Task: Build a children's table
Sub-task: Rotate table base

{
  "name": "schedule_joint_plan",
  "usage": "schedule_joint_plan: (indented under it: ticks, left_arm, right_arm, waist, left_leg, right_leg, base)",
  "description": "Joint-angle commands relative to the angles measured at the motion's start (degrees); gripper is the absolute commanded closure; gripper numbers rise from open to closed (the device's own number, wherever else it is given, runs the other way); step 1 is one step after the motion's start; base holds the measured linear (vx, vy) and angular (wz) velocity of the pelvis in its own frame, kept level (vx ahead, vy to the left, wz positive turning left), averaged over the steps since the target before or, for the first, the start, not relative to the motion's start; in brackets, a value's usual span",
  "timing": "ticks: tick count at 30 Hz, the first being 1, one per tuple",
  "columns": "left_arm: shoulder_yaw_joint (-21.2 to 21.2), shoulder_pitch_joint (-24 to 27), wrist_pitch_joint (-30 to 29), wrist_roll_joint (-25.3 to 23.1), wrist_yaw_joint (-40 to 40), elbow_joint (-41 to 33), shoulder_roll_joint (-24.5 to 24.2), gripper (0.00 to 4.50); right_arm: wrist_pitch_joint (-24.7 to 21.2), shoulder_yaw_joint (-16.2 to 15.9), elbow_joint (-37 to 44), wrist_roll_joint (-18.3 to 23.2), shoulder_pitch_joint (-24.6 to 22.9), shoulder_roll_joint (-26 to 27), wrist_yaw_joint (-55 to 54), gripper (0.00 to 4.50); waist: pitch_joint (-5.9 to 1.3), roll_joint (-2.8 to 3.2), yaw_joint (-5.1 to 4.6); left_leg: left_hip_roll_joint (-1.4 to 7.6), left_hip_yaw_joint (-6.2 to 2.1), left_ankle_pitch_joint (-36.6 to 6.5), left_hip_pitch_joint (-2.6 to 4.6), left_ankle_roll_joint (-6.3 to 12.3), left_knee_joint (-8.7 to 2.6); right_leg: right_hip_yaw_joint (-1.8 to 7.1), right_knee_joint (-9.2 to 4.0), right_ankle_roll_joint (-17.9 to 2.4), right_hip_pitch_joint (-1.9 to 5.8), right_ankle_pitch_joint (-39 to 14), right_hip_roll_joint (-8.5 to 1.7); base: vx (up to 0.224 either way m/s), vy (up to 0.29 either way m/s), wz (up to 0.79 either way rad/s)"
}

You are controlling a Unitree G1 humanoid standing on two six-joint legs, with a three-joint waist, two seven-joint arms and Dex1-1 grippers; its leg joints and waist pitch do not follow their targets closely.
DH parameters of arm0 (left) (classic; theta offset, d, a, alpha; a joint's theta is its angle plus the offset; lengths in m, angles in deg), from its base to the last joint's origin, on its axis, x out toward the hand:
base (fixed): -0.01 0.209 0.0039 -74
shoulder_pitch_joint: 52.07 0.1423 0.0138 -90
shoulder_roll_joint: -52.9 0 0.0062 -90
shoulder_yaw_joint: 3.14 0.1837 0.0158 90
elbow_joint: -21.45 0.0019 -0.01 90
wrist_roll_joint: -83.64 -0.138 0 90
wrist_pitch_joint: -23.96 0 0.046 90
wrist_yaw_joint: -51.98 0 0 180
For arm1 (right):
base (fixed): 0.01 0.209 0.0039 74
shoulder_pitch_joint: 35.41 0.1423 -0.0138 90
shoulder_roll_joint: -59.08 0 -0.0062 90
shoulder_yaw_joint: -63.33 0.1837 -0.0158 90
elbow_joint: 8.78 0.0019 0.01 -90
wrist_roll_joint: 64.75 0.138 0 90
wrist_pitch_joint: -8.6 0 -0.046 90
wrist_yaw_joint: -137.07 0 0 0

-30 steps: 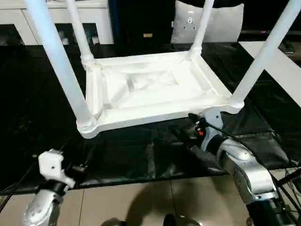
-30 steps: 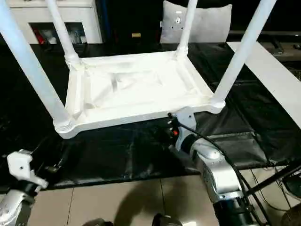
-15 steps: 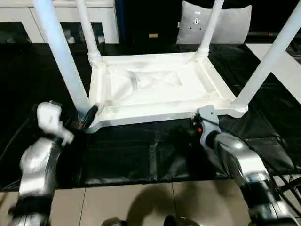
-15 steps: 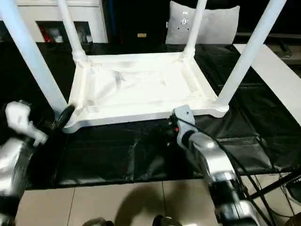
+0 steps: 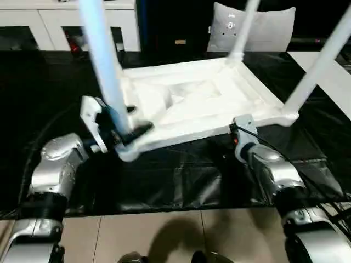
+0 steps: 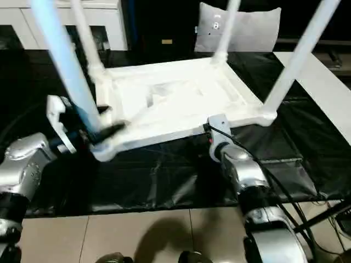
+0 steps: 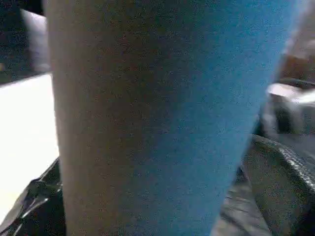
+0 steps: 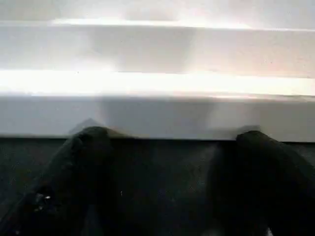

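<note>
The children's table (image 5: 192, 98) lies upside down on a black sheet (image 5: 181, 181), its white legs pointing up. My left gripper (image 5: 127, 131) is open at the foot of the near left leg (image 5: 101, 55), with a black finger on each side of it. That leg (image 7: 147, 123) stands very close in the left wrist view. My right gripper (image 8: 167, 147) is open, and its two black fingers (image 8: 88, 162) reach to just below the top's near rim (image 8: 157, 113). In the head views the right wrist (image 5: 244, 139) sits against that rim, left of the near right leg (image 5: 321, 60).
A white cabinet (image 5: 55, 22) stands at the back left and a grey cushion (image 5: 258, 27) at the back. A flat white board (image 5: 332, 76) lies at the right. Tiled floor (image 5: 164, 235) runs along the sheet's near edge, with cables (image 6: 307, 192) at the right.
My left arm has risen from the floor side and moved in around the near left leg. The table's near left corner has swung right. The right gripper stays at the near rim.
</note>
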Motion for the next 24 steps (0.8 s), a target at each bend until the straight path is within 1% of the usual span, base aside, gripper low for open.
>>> schedule_joint_plan:
  ticks: [1, 2, 3, 4, 5, 6, 7, 8, 10, 11, 13, 14, 16, 18, 20, 21, 24]
  left_arm:
    - [3.2, 1.3, -3.4, 1.9, 3.2, -5.8, 0.1, 0.05]
    - [3.8, 1.7, -4.4, 2.2, 3.7, -7.1, 0.2, 0.05]
    - [5.2, 2.5, -5.5, 2.6, 4.5, -9.5, 0.2, 0.05]
    - [6.5, 3.0, -7.1, 3.1, 5.1, -12.0, 0.2, 0.05]
    - [6.5, 3.0, -7.1, 3.1, 5.1, -12.1, 0.2, 0.05]
    - [7.7, 3.5, -8.5, 3.6, 5.5, -14.4, 0.3, 0.05]
    - [9.2, 3.9, -10.1, 4.5, 5.9, -17.0, 0.6, 0.05]
    - [9.2, 3.9, -10.1, 4.5, 5.9, -17.0, 0.6, 0.05]
    - [11.4, 4.4, -13.0, 5.3, 6.0, -21.1, 1.6, 0.05]
    - [12.2, 4.5, -14.1, 5.7, 5.9, -22.5, 2.0, 0.05]
    - [13.6, 4.1, -14.6, 5.5, 5.5, -23.2, 3.6, 0.05]
    - [13.8, 4.0, -14.6, 5.4, 5.4, -23.2, 3.9, 0.05]
    - [15.4, 3.3, -15.0, 5.5, 4.6, -23.6, 6.3, 0.05]
    - [16.2, 2.9, -15.2, 5.6, 3.6, -24.0, 7.9, 0.05]
    - [16.7, 2.6, -15.2, 5.6, 3.1, -24.1, 8.9, 0.05]
    - [17.1, 2.0, -14.5, 5.3, 2.3, -23.7, 10.5, 0.05]
    - [17.4, 1.3, -13.9, 4.7, 1.3, -23.1, 12.3, 0.05]
  right_arm:
    - [2.4, 0.1, -0.4, 0.2, 1.6, 0.6, 0.8, 0.0]
    - [3.0, -0.1, -0.9, 0.0, 1.9, 0.6, 1.0, 0.0]
    - [3.3, -0.3, -1.2, -0.1, 2.1, 0.8, 1.5, 0.0]
    - [3.9, -0.4, -2.0, -0.3, 2.5, 0.9, 1.9, 0.0]
    - [4.0, -0.4, -2.0, -0.3, 2.5, 0.9, 1.9, 0.0]
    - [4.5, -0.5, -2.7, -0.6, 2.9, 1.1, 2.4, 0.0]
    - [5.1, -0.7, -3.1, -0.9, 3.1, 1.3, 2.8, 0.0]
    - [5.1, -0.7, -3.1, -0.9, 3.1, 1.3, 2.8, 0.0]
    - [6.3, -0.8, -4.3, -1.4, 3.6, 1.6, 3.5, 0.0]
    - [6.6, -0.9, -4.7, -1.5, 3.8, 1.7, 3.7, 0.0]
    - [7.1, -1.1, -5.1, -1.8, 3.8, 1.7, 3.8, 0.0]
    - [7.2, -1.1, -5.1, -1.9, 3.8, 1.7, 3.8, 0.0]
    - [7.7, -1.2, -5.5, -2.1, 3.7, 1.7, 3.9, 0.0]
    - [8.2, -1.3, -5.6, -2.3, 3.6, 1.7, 4.5, 0.0]
    - [8.4, -1.4, -5.6, -2.4, 3.4, 1.8, 4.9, 0.0]
    - [9.0, -1.6, -5.1, -2.2, 3.1, 2.0, 6.0, 0.0]
    - [9.6, -1.8, -4.5, -2.0, 2.8, 2.5, 7.8, 0.0]
  waist:
    - [-4.85, 0.1, 0.16]
    - [-4.7, -0.08, 0.02]
    - [-4.72, -0.25, -0.13]
    - [-4.71, -0.13, -0.2]
    - [-4.67, -0.28, -0.37]
    - [-4.58, -0.31, -0.48]
    - [-4.63, -0.49, -0.77]
    - [-4.69, -0.41, -0.78]
    - [-4.67, -0.57, -1.21]
    - [-4.61, -0.55, -1.21]
    - [-4.6, -0.7, -1.38]
    - [-4.68, -0.67, -1.36]
    - [-4.64, -0.79, -1.49]
    - [-4.68, -0.65, -1.41]
    - [-4.75, -0.71, -1.44]
    - [-4.71, -0.57, -1.42]
    - [-4.77, -0.72, -1.41]
  left_leg:
    - [5.24, -2.27, -6.7, 0.12, 0.21, -4.36]
    - [5.11, -2.09, -6.8, 0.09, 0.47, -4.36]
    - [5.02, -2.08, -6.6, 0.27, 0.8, -4.35]
    - [4.95, -2.12, -6.5, 0.14, 1.1, -4.32]
    - [4.95, -2.15, -6.7, 0.09, 1.26, -4.29]
    - [4.88, -2.09, -6.9, 0.1, 1.37, -4.3]
    - [4.79, -2.13, -6.9, 0.0, 1.44, -4.25]
    - [4.9, -2.21, -7.0, 0.05, 1.27, -4.21]
    - [4.78, -2.11, -6.7, 0.02, 1.54, -4.1]
    - [4.67, -2.16, -6.5, -0.07, 1.76, -4.08]
    - [4.62, -2.12, -6.2, -0.13, 2.26, -4.02]
    - [4.5, -2.06, -6.0, -0.13, 2.42, -3.93]
    - [4.49, -2.02, -5.7, -0.1, 2.86, -3.95]
    - [4.46, -2.07, -5.7, -0.1, 3.06, -3.92]
    - [4.48, -2.06, -5.6, -0.1, 3.17, -3.91]
    - [4.47, -2.07, -5.9, -0.09, 3.22, -3.88]
    - [4.37, -2.04, -6.1, -0.21, 3.57, -3.78]
  right_leg:
    - [5.47, -2.9, -10.3, 3.86, -17.5, -6.79]
    - [5.45, -3.27, -9.9, 3.71, -18.1, -6.63]
    - [5.4, -3.34, -9.6, 3.59, -18.6, -6.37]
    - [5.4, -3.32, -9.5, 3.71, -19.0, -6.38]
    - [5.35, -3.33, -9.3, 3.72, -19.8, -6.39]
    - [5.32, -3.59, -8.9, 3.68, -20.7, -6.28]
    - [5.27, -3.63, -8.6, 3.75, -21.5, -6.24]
    - [5.27, -3.51, -8.5, 3.8, -21.7, -6.39]
    - [5.26, -3.69, -8.2, 3.72, -22.4, -6.22]
    - [5.21, -3.8, -8.2, 3.78, -22.5, -6.15]
    - [5.17, -3.87, -7.7, 3.74, -22.9, -6.06]
    - [5.15, -3.95, -7.6, 3.76, -22.8, -6.01]
    - [5.08, -4.02, -7.3, 3.72, -22.8, -5.84]
    - [4.98, -4.02, -7.0, 3.75, -22.8, -5.74]
    - [4.95, -4.04, -6.9, 3.77, -22.6, -5.69]
    - [4.91, -4.12, -6.8, 3.74, -22.7, -5.69]
    - [4.8, -4.33, -6.4, 3.89, -23.3, -5.68]
  base:
    - [0.0, 0.0, 0.0]
    - [0.0, 0.0, 0.0]
    - [0.0, 0.0, 0.0]
    - [0.0, 0.0, 0.0]
    - [0.0, 0.0, 0.0]
    - [0.0, 0.0, 0.0]
    - [0.0, 0.0, 0.0]
    - [0.0, 0.0, 0.0]
    - [0.0, 0.0, 0.0]
    - [0.0, 0.0, 0.0]
    - [0.0, 0.0, 0.0]
    - [0.0, 0.0, 0.0]
    - [0.0, 0.0, 0.0]
    - [0.0, 0.0, 0.0]
    - [0.0, 0.0, 0.0]
    - [0.0, 0.0, 0.0]
    - [0.0, 0.0, 0.0]
